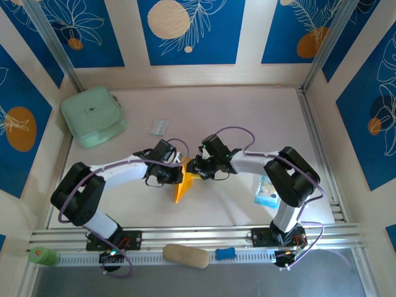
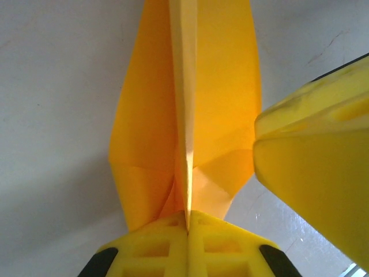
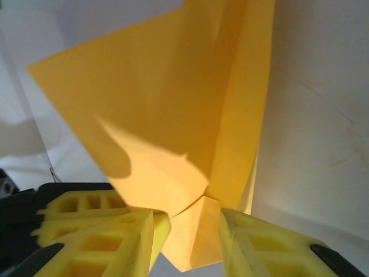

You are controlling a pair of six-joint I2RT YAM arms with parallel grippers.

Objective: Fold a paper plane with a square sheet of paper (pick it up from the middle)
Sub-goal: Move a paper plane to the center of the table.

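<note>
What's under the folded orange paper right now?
Pale table shows on both sides of the paper plane, which the left gripper pinches at its centre crease. The patch straight beneath is covered by the paper, so what lies there cannot be seen.

Bright light; soft shadow on paper plane (image 3: 173, 115).

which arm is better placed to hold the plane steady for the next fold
Left, probably: the left jaws are shut on the paper plane at its centre crease, so it is anchored there. The right jaws stand apart around a wing flap, pinching nothing.
</note>
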